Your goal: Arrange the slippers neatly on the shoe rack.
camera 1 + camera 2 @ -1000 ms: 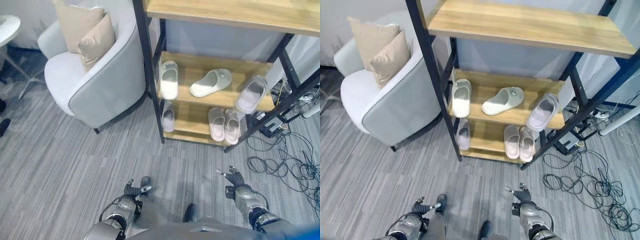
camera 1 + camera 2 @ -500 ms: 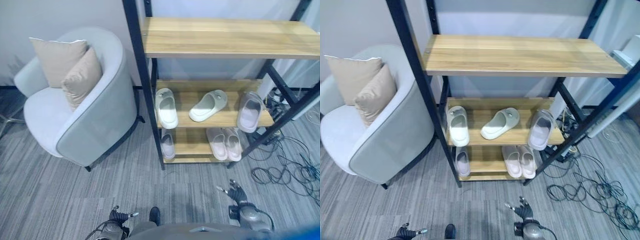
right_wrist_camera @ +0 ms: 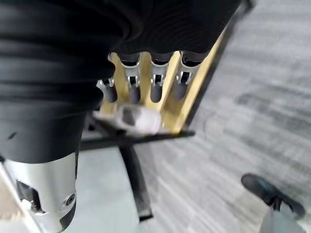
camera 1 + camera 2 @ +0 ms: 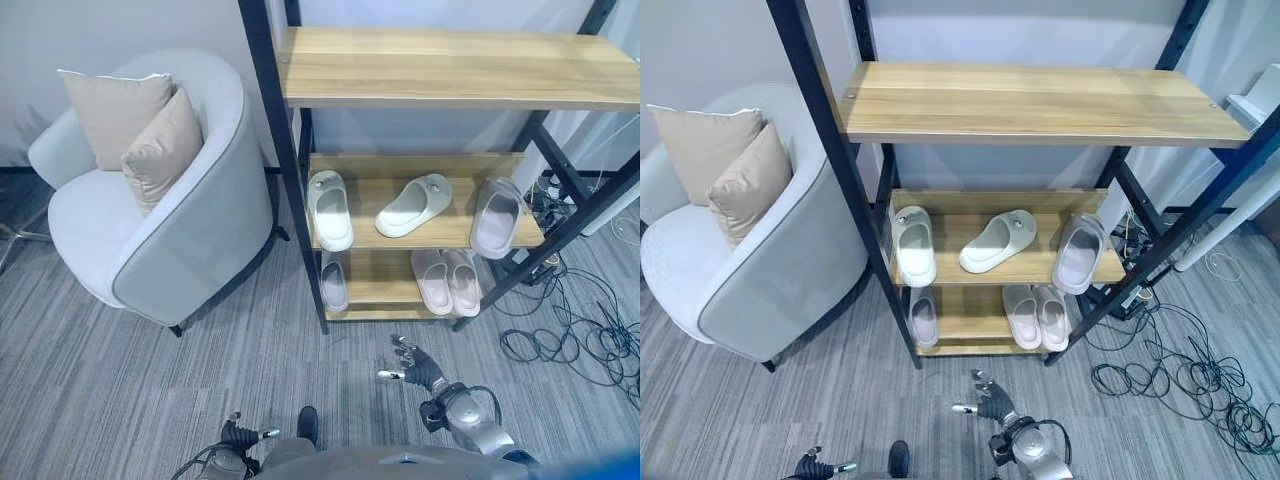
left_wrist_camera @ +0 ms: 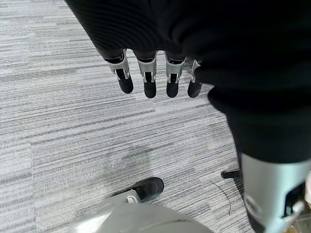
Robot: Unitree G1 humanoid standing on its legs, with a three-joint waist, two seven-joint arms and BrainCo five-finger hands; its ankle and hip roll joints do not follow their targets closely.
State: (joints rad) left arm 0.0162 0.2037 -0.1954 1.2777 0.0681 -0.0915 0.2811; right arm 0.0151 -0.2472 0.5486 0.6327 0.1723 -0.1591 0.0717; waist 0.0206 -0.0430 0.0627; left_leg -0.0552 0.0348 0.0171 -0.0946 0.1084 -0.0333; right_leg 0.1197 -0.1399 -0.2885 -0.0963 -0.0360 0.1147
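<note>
The shoe rack (image 4: pixel 290 170) has a black frame and wooden shelves. Three slippers lie on its middle shelf: a white slipper (image 4: pixel 330 210) at the left, a white one (image 4: pixel 413 205) turned sideways in the middle, and a pale grey one (image 4: pixel 497 217) leaning at the right end. On the bottom shelf a single slipper (image 4: pixel 334 285) lies at the left and a pale pink pair (image 4: pixel 447 282) at the right. My right hand (image 4: pixel 420 368) hangs open and holds nothing, low over the carpet in front of the rack. My left hand (image 4: pixel 240 437) is open over the carpet, fingers (image 5: pixel 149 82) straight.
A light grey armchair (image 4: pixel 180 240) with two beige cushions (image 4: pixel 150 140) stands left of the rack. Loose black cables (image 4: pixel 580 340) spread over the floor to the rack's right. The rack's top shelf (image 4: pixel 1030 100) is bare. Grey carpet lies in front.
The camera rose and the view shifted, showing the rack's top shelf. My right hand moved left and slightly forward toward the rack. The slippers have not moved.
</note>
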